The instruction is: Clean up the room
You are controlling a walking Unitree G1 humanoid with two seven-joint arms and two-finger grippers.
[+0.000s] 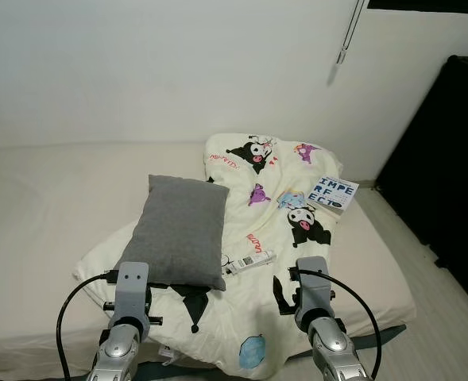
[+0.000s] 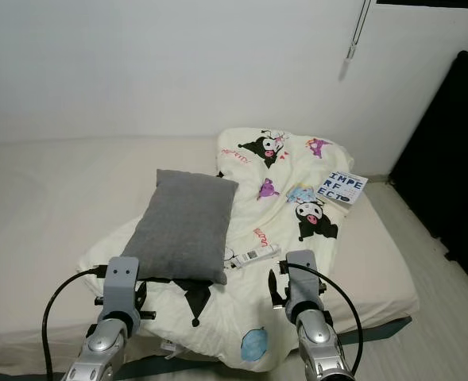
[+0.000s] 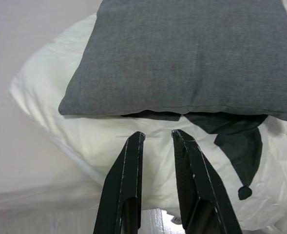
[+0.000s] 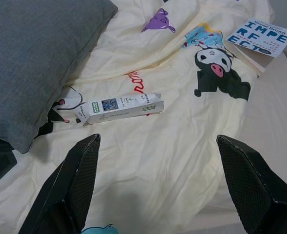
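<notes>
Beyond the bed (image 1: 27, 206) you see a white wall (image 1: 138, 71); a black cabinet (image 1: 448, 182) stands right of the bed.

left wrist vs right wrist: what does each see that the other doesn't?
Left wrist alone: the near edge of the grey pillow end to end, the bare mattress beside the blanket, and the left pincer with its fingers nearly together.

Right wrist alone: a small white box lying on the blanket, a book with blue lettering at its far edge, and the right pincer spread wide.

Both: the grey pillow resting on the cream cartoon-print blanket.
</notes>
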